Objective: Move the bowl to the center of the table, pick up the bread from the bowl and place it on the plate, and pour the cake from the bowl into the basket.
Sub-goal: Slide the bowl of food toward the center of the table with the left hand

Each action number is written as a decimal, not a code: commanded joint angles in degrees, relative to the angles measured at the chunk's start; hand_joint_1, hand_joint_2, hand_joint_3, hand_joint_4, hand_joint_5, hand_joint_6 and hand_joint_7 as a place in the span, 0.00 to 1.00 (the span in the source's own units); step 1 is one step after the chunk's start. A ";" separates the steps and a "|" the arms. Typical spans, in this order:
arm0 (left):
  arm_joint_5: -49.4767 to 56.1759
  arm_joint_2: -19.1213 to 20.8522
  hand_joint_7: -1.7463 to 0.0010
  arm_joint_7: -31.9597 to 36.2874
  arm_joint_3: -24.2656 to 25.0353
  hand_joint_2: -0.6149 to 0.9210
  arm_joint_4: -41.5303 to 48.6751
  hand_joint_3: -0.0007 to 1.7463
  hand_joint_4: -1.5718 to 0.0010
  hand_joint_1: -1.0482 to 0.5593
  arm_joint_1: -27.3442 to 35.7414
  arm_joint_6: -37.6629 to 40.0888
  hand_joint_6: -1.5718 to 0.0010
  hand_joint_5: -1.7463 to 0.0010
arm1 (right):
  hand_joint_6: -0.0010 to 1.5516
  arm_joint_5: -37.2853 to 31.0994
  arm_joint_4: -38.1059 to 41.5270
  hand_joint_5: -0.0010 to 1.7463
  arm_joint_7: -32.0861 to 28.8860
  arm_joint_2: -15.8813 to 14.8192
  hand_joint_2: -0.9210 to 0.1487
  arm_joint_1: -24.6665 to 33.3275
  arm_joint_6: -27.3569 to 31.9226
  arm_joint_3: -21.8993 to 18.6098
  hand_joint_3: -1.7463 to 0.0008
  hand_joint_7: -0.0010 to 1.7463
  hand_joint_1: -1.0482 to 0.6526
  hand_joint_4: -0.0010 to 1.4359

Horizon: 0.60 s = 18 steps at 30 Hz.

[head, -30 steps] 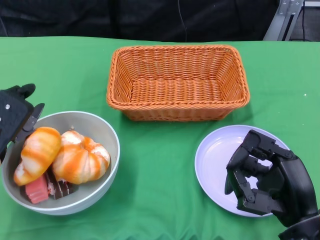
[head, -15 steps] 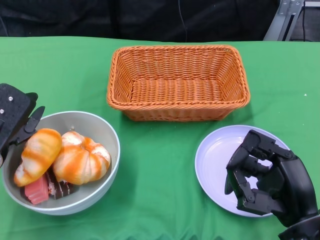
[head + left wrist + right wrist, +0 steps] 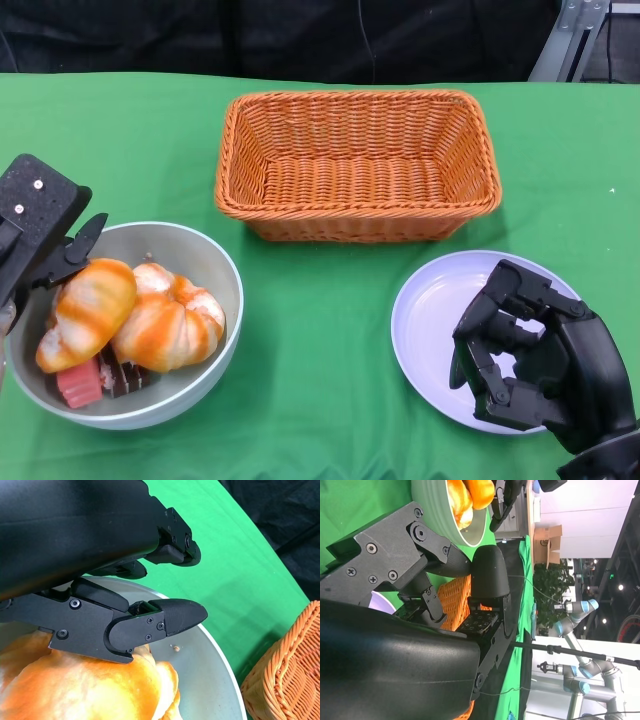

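Bowl (image 3: 205,300), grey, front left on green table (image 3: 320,330): holds striped bread (image 3: 85,312), round bun, cake pieces (image 3: 100,378). Left hand (image 3: 40,235) open at its far-left rim, one finger inside. Right hand (image 3: 530,360) curled, holding nothing, over plate (image 3: 425,310). Basket (image 3: 357,165) behind, centre.

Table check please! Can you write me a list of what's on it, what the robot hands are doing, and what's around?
Surface: green cloth over the table.
Job's things: grey bowl at front left holding two orange-striped breads and cake pieces; wicker basket at the back, nothing inside; white plate at front right, nothing on it.
Clutter: nothing seen.
Robot hands: left robot hand at the bowl's rim; right robot hand over the plate, fingers curled, holding nothing.
Cables: one dark cable behind the table.
Surroundings: black backdrop; robot arms in the background.
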 commanded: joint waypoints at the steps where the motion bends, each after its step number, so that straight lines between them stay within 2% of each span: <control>1: -0.19 -0.28 1.00 -0.71 -0.21 1.00 -0.93 0.38 0.79 0.24 1.46 1.00 0.81 1.00 | 0.44 -0.07 0.33 0.99 -0.12 -0.38 0.35 -0.11 -0.86 -0.30 0.35 0.83 0.54 0.54; 2: -1.43 -0.94 1.00 -1.68 0.27 1.00 -3.69 0.38 0.79 0.24 2.60 2.66 0.81 1.00 | 0.44 0.01 0.29 0.99 -0.05 -0.41 0.35 -0.06 -0.83 -0.30 0.35 0.83 0.54 0.54; 3: -2.38 -1.44 1.00 -2.42 0.63 1.00 -5.98 0.38 0.85 0.24 3.54 4.08 0.84 1.00 | 0.44 0.06 0.27 0.99 0.01 -0.44 0.35 -0.02 -0.81 -0.29 0.34 0.83 0.54 0.54; 5: -3.52 -2.35 1.00 -2.95 0.84 1.00 -10.37 0.38 0.88 0.24 5.19 6.96 0.85 1.00 | 0.44 0.00 -0.02 0.99 -0.10 -0.56 0.35 0.09 -0.26 -0.27 0.34 0.83 0.54 0.54; 9: -3.77 -3.16 0.99 -2.73 0.74 1.00 -15.44 0.38 0.89 0.24 7.24 9.72 0.85 1.00 | 0.44 -0.12 0.02 0.99 -0.17 -0.61 0.35 0.12 -0.29 -0.28 0.34 0.83 0.54 0.54; 15: -3.86 -3.19 0.99 -2.70 0.70 1.00 -17.28 0.38 0.89 0.24 7.90 11.13 0.84 1.00 | 0.44 -0.13 0.02 0.99 -0.18 -0.62 0.35 0.12 -0.29 -0.28 0.35 0.83 0.54 0.54; 16: -4.28 -4.27 0.99 -2.80 0.35 1.00 -19.45 0.38 0.89 0.24 8.77 12.70 0.84 1.00 | 0.44 -0.53 -0.14 0.99 -0.48 -0.60 0.35 0.21 -0.20 -0.20 0.35 0.83 0.54 0.54; 18: -4.79 -5.63 1.00 -2.91 -0.07 1.00 -22.58 0.39 0.93 0.24 9.98 15.04 0.89 1.00 | 0.44 -1.05 -0.35 0.98 -0.87 -0.57 0.35 0.32 -0.09 -0.09 0.35 0.83 0.54 0.54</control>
